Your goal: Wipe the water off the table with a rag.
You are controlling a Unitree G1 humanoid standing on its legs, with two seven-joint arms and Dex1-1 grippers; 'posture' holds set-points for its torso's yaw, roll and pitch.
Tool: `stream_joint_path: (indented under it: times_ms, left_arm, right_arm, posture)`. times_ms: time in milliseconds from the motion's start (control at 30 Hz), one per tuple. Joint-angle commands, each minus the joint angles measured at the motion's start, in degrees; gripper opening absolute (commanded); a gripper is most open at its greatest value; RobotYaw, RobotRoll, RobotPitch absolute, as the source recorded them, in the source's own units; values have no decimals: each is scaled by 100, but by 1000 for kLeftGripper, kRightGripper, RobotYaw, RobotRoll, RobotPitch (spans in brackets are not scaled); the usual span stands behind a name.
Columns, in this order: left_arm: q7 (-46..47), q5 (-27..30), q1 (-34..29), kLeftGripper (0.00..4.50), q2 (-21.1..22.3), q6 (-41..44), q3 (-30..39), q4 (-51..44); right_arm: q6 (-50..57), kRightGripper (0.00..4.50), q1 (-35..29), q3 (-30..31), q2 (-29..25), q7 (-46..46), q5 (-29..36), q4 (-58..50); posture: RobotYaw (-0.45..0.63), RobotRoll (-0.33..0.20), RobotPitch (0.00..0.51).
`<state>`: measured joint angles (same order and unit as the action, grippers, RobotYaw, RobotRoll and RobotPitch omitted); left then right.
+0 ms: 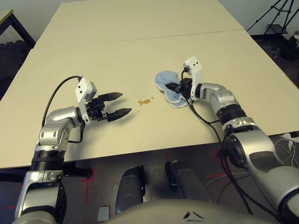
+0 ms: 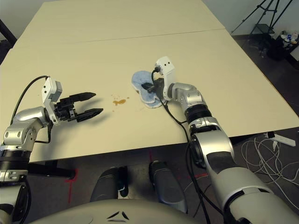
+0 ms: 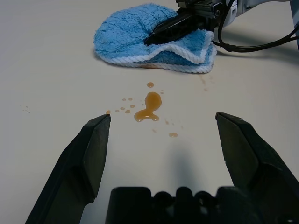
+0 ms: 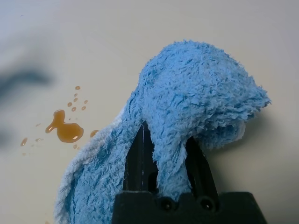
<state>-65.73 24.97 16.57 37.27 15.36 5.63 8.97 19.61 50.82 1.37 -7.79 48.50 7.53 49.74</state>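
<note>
Left gripper (image 1: 116, 106) hovering nearest camera, fingers spread wide, holding nothing, standing clear at 9 o'clock of water (image 1: 144, 101). Right gripper (image 1: 176, 87) clamping folded blue rag (image 1: 167, 85) flat against table (image 1: 140, 42), presumably for sweeping toward amber drops lying just beside rag at its 8 o'clock. Bare tabletop extending toward 12 o'clock; near edge lying at 6 o'clock.

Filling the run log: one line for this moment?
right gripper: shut on fluffy blue rag | amber water drops: unwiped | left gripper: open
</note>
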Motion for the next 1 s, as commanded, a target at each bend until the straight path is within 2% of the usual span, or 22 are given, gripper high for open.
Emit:
stream_joint_path:
  times_ms: [33, 333, 567, 800, 1000]
  left_arm:
    - [46, 30, -125, 4500, 24, 63, 20, -177]
    - [64, 30, -164, 4500, 4, 53, 10, -188]
    - [58, 20, -131, 4500, -24, 25, -14, -139]
    - [52, 4, -117, 4500, -43, 3, -22, -89]
    - [-41, 68, -207, 4500, 87, 11, 91, -105]
  right_arm:
    - [164, 31, -137, 160, 72, -11, -127, 369]
    - [-180, 31, 383, -150, -846, -136, -147, 976]
    - [-373, 31, 395, -80, -1697, 37, -347, 1073]
    - [139, 31, 98, -217, -2254, 468, -117, 273]
    - [1104, 30, -652, -339, -2368, 505, 241, -1310]
  posture:
    - [-81, 0, 144]
    - [-89, 0, 146]
    - [-100, 0, 146]
    - [-108, 0, 146]
    - [-106, 0, 148]
